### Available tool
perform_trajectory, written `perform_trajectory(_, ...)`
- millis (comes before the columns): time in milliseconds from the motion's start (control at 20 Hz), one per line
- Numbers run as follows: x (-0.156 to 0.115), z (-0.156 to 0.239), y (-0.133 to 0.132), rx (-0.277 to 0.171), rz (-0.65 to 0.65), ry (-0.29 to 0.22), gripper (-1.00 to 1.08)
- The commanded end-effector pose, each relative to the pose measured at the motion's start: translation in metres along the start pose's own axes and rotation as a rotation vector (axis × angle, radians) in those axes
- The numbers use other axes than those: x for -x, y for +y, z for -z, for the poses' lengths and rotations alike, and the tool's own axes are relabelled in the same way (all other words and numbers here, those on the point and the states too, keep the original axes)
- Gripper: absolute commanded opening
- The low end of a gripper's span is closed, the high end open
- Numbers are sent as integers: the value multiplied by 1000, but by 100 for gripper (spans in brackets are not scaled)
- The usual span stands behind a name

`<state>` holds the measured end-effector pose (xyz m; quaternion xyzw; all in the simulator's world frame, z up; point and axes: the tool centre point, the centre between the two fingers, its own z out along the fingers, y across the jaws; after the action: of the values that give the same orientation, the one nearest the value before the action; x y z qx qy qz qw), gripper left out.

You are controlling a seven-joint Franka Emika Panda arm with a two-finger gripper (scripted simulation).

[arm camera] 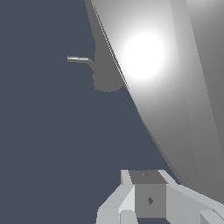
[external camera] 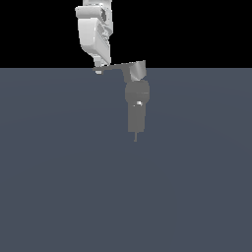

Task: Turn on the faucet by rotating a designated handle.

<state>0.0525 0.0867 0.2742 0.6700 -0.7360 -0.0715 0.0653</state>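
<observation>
Our hand (external camera: 100, 66) sits at the outer tip of the handle (external camera: 118, 67), hanging down from the white arm (external camera: 93, 29) above it. We cannot tell how far the fingers are parted: in the exterior view they merge with the lever's end, and the wrist view shows only the pale blocks of the hand (arm camera: 146, 199) at the frame's edge, with no clear gap. Whether we have hold of anything, or merely touch the tip, is also unclear.

Outward from the hand, the thin flat lever runs sideways to the blocky top of the faucet (external camera: 137, 101). Below that top come the rounded bulge with its bright glint, then the cylindrical body and the thin tip, all set against the flat grey worktop (external camera: 59, 172). In the wrist view a broad grey surface (arm camera: 175, 96) with a glare fills the side nearest the hand; we take it for the handle seen close.

The risk we see is slipping off. We are working at the very end of a tapering lever, so a push slightly off its arc could let the hand slide past the tip and leave the handle unturned. Pressing downward rather than around could jam against the lever instead of rotating it.
</observation>
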Motion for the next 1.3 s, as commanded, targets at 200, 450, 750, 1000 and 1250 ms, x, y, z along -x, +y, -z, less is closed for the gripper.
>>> perform_trajectory(200, 1, 1, 18, 4, 1, 0, -100)
perform_trajectory(450, 1, 1, 30, 4, 1, 0, -100)
perform_trajectory(750, -4, -3, 36, 7, -6, 6, -100)
perform_trajectory(1000, -13, -3, 47, 6, -5, 5, -100)
perform_trajectory(1250, -22, -2, 58, 6, -4, 4, -100)
